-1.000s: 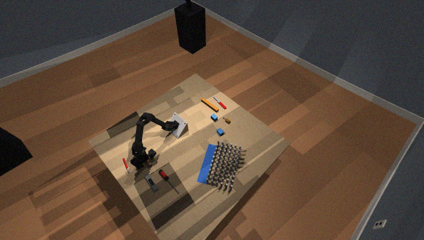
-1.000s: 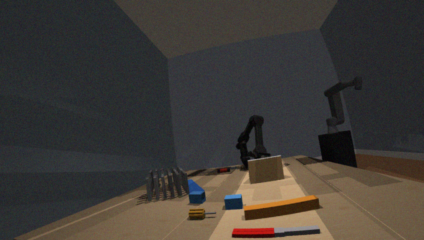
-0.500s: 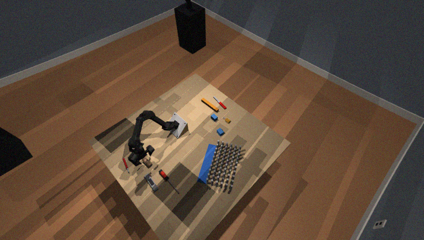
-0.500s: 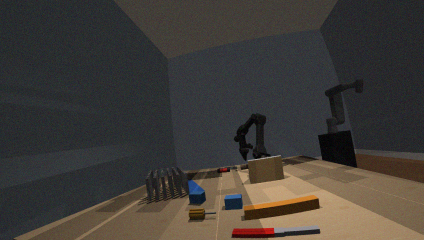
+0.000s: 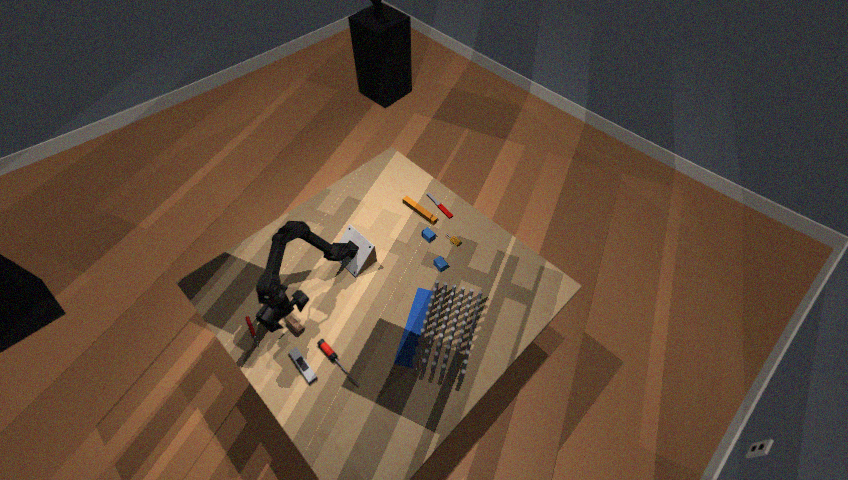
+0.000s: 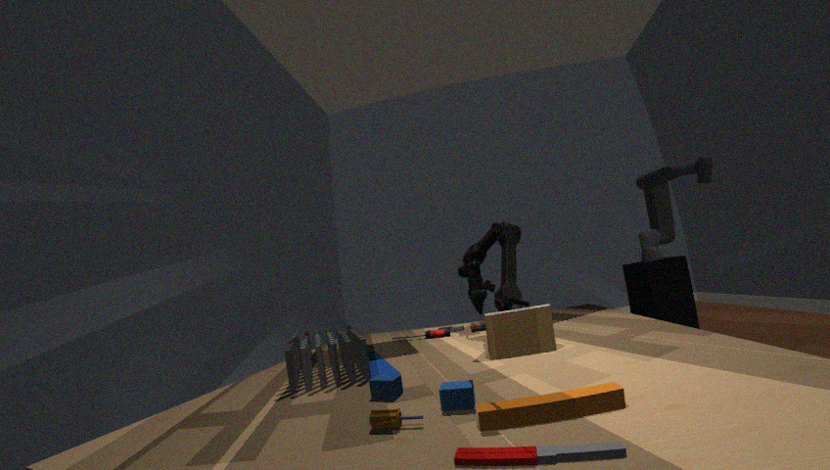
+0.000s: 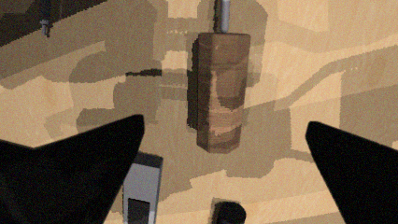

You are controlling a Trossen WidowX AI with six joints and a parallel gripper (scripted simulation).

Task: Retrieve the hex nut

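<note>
My gripper [image 5: 290,312] [image 6: 480,300] [image 7: 225,123] is open and empty, and hangs a little above the table near its left corner. A tool with a brown wooden handle [image 7: 220,91] [image 5: 294,325] and a thin metal shaft [image 7: 224,14] lies flat on the table under the spread fingers, apart from both. The field of standing grey spacers [image 5: 452,330] [image 6: 326,354] is far off to the right, with the blue taped strip [image 5: 414,327] [image 6: 384,375] along its near side. The nut does not show in any view.
A grey flat device [image 5: 302,364] [image 7: 142,187] and a red-handled screwdriver [image 5: 328,350] [image 6: 437,333] lie close by. A small red tool [image 5: 250,325] lies to the left. A white wedge [image 5: 358,249] [image 6: 518,332] stands mid-table. An orange bar [image 5: 420,209] [image 6: 550,404], blue cubes [image 5: 440,262] [image 6: 456,396] and a red-grey tool [image 5: 439,205] lie at the back.
</note>
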